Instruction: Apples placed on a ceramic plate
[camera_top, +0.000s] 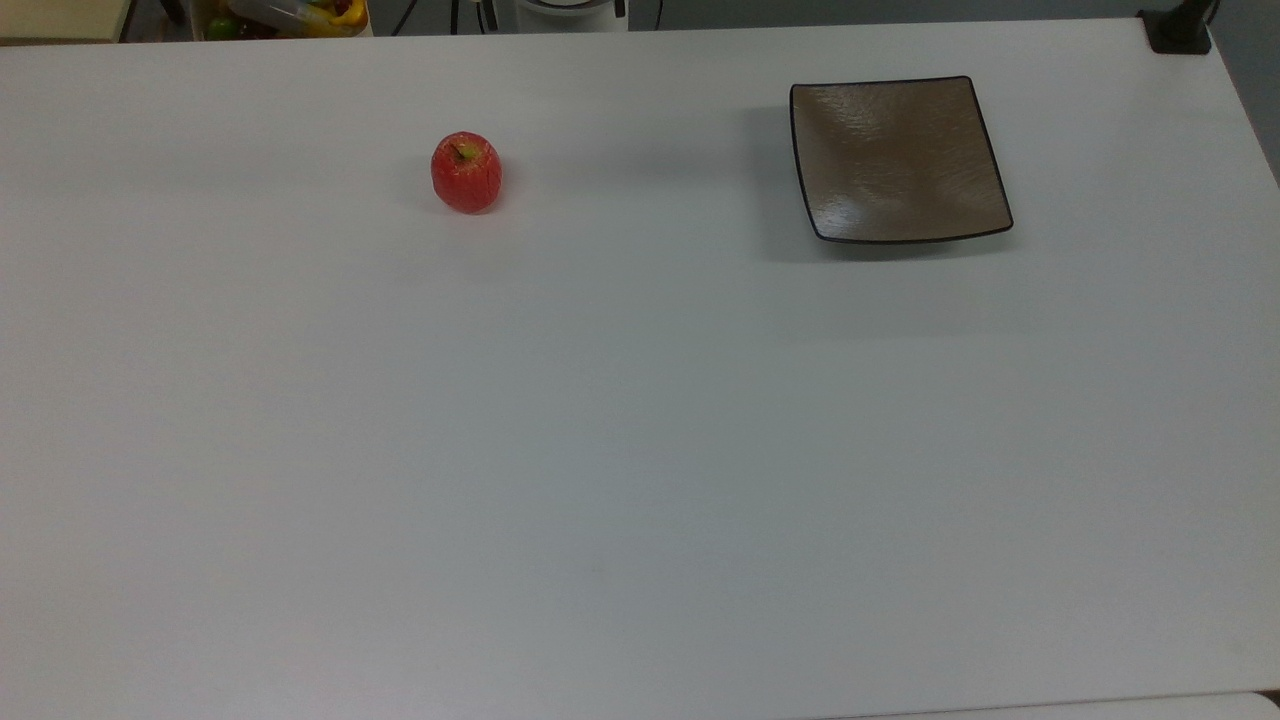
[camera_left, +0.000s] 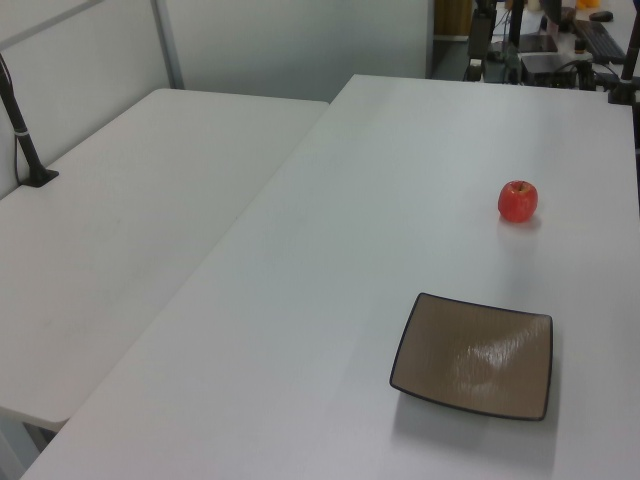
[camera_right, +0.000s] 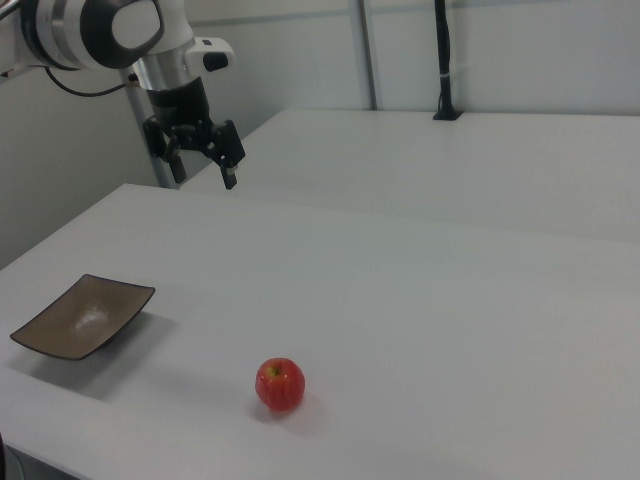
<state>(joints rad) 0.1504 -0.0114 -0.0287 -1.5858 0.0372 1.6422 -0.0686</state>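
The apple (camera_top: 466, 172) sits upright on the white tabletop (camera_top: 640, 450), stem dip facing up, well apart from the ceramic plate (camera_top: 897, 158), which lies bare toward the top view's right. In the right view the apple (camera_right: 280, 384) is near the front edge, with the plate (camera_right: 82, 315) at the right view's left. The gripper (camera_right: 201, 168) hangs high above the tabletop, beyond the plate, its fingers (camera_right: 230, 157) spread apart and grasping nothing.
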